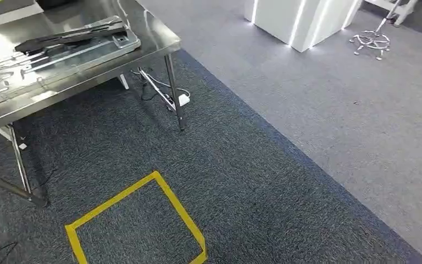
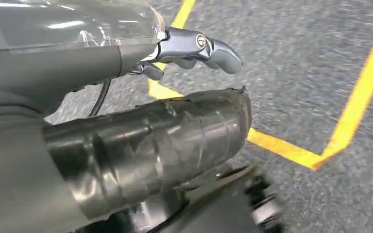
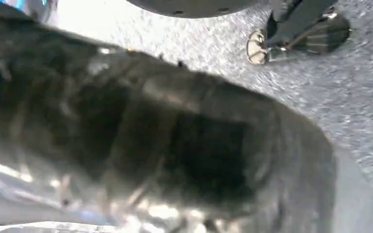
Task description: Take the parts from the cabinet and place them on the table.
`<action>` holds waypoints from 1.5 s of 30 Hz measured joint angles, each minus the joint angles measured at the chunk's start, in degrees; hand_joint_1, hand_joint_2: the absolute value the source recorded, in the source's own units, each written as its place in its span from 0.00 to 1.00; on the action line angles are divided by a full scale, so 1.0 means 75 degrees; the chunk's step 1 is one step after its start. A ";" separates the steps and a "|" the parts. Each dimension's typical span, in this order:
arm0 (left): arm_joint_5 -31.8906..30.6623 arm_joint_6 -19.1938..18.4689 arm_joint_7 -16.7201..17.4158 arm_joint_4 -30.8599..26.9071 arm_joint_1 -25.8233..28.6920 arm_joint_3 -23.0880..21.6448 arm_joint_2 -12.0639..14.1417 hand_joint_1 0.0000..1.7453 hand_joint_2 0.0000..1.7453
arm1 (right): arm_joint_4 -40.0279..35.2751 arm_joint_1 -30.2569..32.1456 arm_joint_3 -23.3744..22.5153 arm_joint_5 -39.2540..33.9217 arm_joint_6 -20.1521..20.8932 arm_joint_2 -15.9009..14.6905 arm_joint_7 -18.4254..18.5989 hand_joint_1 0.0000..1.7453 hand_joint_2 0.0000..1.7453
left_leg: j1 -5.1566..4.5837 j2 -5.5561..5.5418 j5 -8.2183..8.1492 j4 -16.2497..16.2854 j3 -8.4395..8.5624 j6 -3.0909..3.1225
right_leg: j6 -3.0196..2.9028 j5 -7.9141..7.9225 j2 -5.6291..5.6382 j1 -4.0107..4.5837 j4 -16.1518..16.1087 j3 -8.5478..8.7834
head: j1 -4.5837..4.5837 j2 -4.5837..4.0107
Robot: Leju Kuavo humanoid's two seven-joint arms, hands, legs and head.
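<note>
With parts (image 1: 71,37) already on the table (image 1: 159,41) in the frame's upper left, the left hand (image 2: 194,48) hangs with fingers loosely extended, holding nothing; the right hand's (image 3: 175,145) fingers I cannot tell.

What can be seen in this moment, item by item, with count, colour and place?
table: one, shiny steel, far left of the head view.
metal parts: several, silver and black, lying on the table; exact count unclear.
power strip with cables: one, white, on the floor under the table's corner.
tape square: one, yellow, on the dark carpet near the robot.
carpet: dark blue-grey strip beside a lighter grey area.
white cabinet base: one, lit edges, far right.
chair base: one, chrome, far right.
left hand: grey, hanging above the taped floor, holding nothing visible.
right hand: dark, blurred, too close to judge.
</note>
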 joint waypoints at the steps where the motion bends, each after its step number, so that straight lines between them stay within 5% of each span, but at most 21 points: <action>1: 0.0000 0.0000 0.0003 0.0000 0.0010 0.0000 0.0003 0.00 0.00 | 0.0012 -0.0014 -0.0017 0.0003 0.0003 0.0009 0.0067 0.00 0.00 | 0.0001 -0.0346 -0.0086 -0.0192 0.0055 0.0029 | 0.0056 0.0003 0.0078 0.0035 0.0028 -0.0043 | 0.0009 0.0000; 5: -0.0026 0.0000 0.0038 0.0000 -0.0034 -0.0015 0.0003 0.00 0.00 | 0.0035 0.0031 -0.0038 0.0041 0.0128 0.0020 0.0271 0.00 0.00 | -0.0036 -0.0049 -0.0007 -0.0346 0.0104 0.0161 | 0.0303 0.0136 0.0440 -0.0025 -0.0058 -0.0155 | 0.0012 0.0000; 7: -0.0049 -0.0006 0.0047 0.0000 -0.0030 -0.0026 0.0000 0.00 0.00 | 0.0038 0.0028 -0.0041 0.0055 0.0125 0.0020 0.0271 0.00 0.00 | -0.0001 0.0177 0.0097 -0.0495 0.0144 0.0271 | 0.0289 -0.0202 -0.0252 0.0022 0.0356 -0.0329 | 0.0038 0.0000; 8: -0.0052 -0.0009 0.0049 0.0000 -0.0006 -0.0035 0.0000 0.00 0.00 | 0.0038 0.0004 -0.0041 0.0055 0.0125 0.0023 0.0271 0.00 0.00 | -0.0018 0.0295 0.0100 -0.0495 0.0132 0.0311 | 0.0306 -0.0511 -0.0427 0.0021 0.0851 -0.0567 | 0.0052 0.0000; 11: -0.0035 -0.0009 0.0047 0.0000 0.0019 -0.0038 0.0000 0.00 0.00 | 0.0038 0.0027 -0.0041 0.0117 0.0125 0.0029 0.0107 0.00 0.00 | -0.0056 0.0665 0.0074 -0.0469 0.0106 0.0328 | 0.0355 -0.1027 -0.0583 -0.0026 0.2220 -0.1191 | 0.0052 0.0000; 14: -0.0017 0.0000 0.0044 0.0000 0.0004 -0.0038 0.0000 0.00 0.00 | 0.0038 0.0064 -0.0038 0.0300 0.0131 0.0029 -0.0283 0.00 0.00 | -0.0047 0.0933 0.0027 -0.0438 0.0124 0.0282 | 0.0390 -0.0324 -0.0742 -0.0061 0.1011 -0.0471 | 0.0052 0.0000; 15: -0.0017 0.0000 0.0047 0.0000 0.0005 -0.0038 0.0000 0.00 0.00 | 0.0035 0.0059 -0.0035 0.0324 0.0137 0.0029 -0.0365 0.00 0.00 | -0.0044 0.1004 -0.0005 -0.0402 0.0143 0.0243 | 0.0379 -0.0055 -0.0936 -0.0067 0.0278 -0.0034 | 0.0052 0.0000; 16: -0.0017 0.0000 0.0047 0.0000 0.0005 -0.0038 0.0006 0.00 0.00 | 0.0038 0.0042 -0.0029 0.0341 0.0137 0.0035 -0.0414 0.00 0.00 | -0.0079 0.1044 -0.0041 -0.0377 0.0137 0.0188 | 0.0312 -0.0160 -0.1240 -0.0016 0.0005 0.0109 | 0.0055 0.0000; 20: 0.0009 0.0003 -0.0006 0.0000 -0.0023 -0.0035 0.0012 0.00 0.00 | 0.0041 0.0057 -0.0026 0.0382 0.0140 0.0061 -0.0277 0.00 0.00 | -0.0094 0.1277 -0.0093 -0.0351 0.0227 0.0014 | 0.0163 -0.0078 -0.0968 0.0014 -0.0026 0.0037 | 0.0041 0.0000; 23: 0.0050 0.0020 -0.0093 0.0000 -0.0009 -0.0032 0.0015 0.00 0.00 | 0.0041 0.0029 -0.0026 0.0443 0.0140 0.0064 -0.0122 0.00 0.00 | -0.0018 0.0584 -0.0690 0.0416 -0.0089 -0.0099 | 0.0029 -0.0009 -0.0773 -0.0028 -0.0076 0.0040 | 0.0029 0.0000; 26: 0.0055 0.0020 -0.0114 0.0000 0.0025 -0.0020 0.0026 0.00 0.00 | 0.0044 0.0017 -0.0026 0.0457 0.0140 0.0064 -0.0082 0.00 0.00 | -0.0015 0.0462 -0.1323 0.2090 -0.0877 -0.0108 | -0.0006 0.0009 -0.0489 0.0020 -0.0050 -0.0006 | 0.0032 0.0000; 29: 0.0061 0.0023 -0.0114 0.0000 0.0035 -0.0015 0.0041 0.00 0.00 | 0.0047 0.0026 -0.0026 0.0455 0.0140 0.0064 -0.0076 0.00 0.00 | -0.0015 0.0396 -0.0510 0.1114 -0.0482 -0.0027 | -0.0004 0.0010 -0.0179 0.0030 -0.0023 0.0013 | 0.0032 0.0000; 30: 0.0061 0.0023 -0.0114 0.0000 0.0031 -0.0015 0.0052 0.00 0.00 | 0.0047 0.0023 -0.0026 0.0458 0.0140 0.0070 -0.0076 0.00 0.00 | -0.0015 0.0235 -0.0131 0.0373 -0.0148 0.0016 | -0.0002 0.0011 -0.0072 0.0027 -0.0023 0.0030 | 0.0032 0.0000; 31: 0.0061 0.0023 -0.0114 0.0000 0.0050 -0.0009 0.0064 0.00 0.00 | 0.0050 0.0024 -0.0026 0.0455 0.0143 0.0082 -0.0076 0.00 0.00 | -0.0012 -0.0256 -0.0045 -0.0155 0.0055 0.0058 | 0.0019 0.0023 -0.0001 0.0000 -0.0023 0.0011 | 0.0035 0.0000; 32: 0.0061 0.0023 -0.0119 0.0000 0.0048 0.0003 0.0073 0.00 0.00 | 0.0058 -0.0009 -0.0026 0.0457 0.0145 0.0085 -0.0076 0.00 0.00 | 0.0008 -0.0435 -0.0037 -0.0296 0.0065 0.0053 | 0.0078 0.0036 0.0081 0.0051 0.0033 -0.0044 | 0.0038 0.0000; 34: 0.0055 0.0023 -0.0122 0.0000 0.0020 0.0003 0.0076 0.00 0.00 | 0.0064 0.0006 -0.0026 0.0458 0.0149 0.0096 -0.0067 0.00 0.00 | -0.0050 -0.0268 -0.0019 -0.0244 0.0059 0.0061 | 0.0180 0.0102 0.0259 -0.0037 -0.0006 -0.0120 | 0.0032 0.0000; 36: 0.0093 0.0061 -0.0114 0.0000 0.0036 0.0009 0.0082 0.00 0.00 | 0.0070 0.0026 -0.0026 0.0478 0.0140 0.0108 -0.0003 0.00 0.00 | 0.0044 -0.0051 0.0109 -0.0434 0.0111 0.0203 | 0.0292 0.0128 0.0346 -0.0019 -0.0024 -0.0133 | 0.0035 0.0000; 38: 0.0093 0.0120 -0.0114 0.0000 0.0019 0.0015 0.0087 0.00 0.00 | 0.0070 0.0024 -0.0026 0.0498 0.0137 0.0105 0.0061 0.00 0.00 | 0.0002 0.0175 0.0171 -0.0514 0.0134 0.0282 | 0.0293 -0.0276 -0.0389 0.0024 0.0482 -0.0374 | 0.0079 0.0000; 41: 0.0108 0.0111 -0.0087 0.0000 0.0053 0.0044 0.0108 0.00 0.00 | 0.0070 0.0011 -0.0026 0.0530 0.0137 0.0105 0.0099 0.00 0.00 | -0.0028 0.0566 0.0160 -0.0490 0.0080 0.0311 | 0.0356 -0.0991 -0.0562 -0.0016 0.2058 -0.1102 | 0.0082 0.0000; 43: 0.0111 0.0079 -0.0076 0.0000 0.0047 0.0067 0.0119 0.00 0.00 | 0.0070 0.0036 -0.0026 0.0548 0.0140 0.0102 0.0122 0.00 0.00 | -0.0026 0.0778 0.0146 -0.0463 0.0054 0.0295 | 0.0395 -0.0725 -0.0621 -0.0050 0.1871 -0.0960 | 0.0085 0.0000; 45: 0.0111 0.0049 -0.0067 0.0000 0.0039 0.0073 0.0114 0.00 0.00 | 0.0070 0.0049 -0.0026 0.0560 0.0140 0.0079 0.0122 0.00 0.00 | -0.0019 0.0928 0.0120 -0.0435 0.0062 0.0256 | 0.0399 -0.0184 -0.0774 -0.0077 0.0710 -0.0282 | 0.0082 0.0000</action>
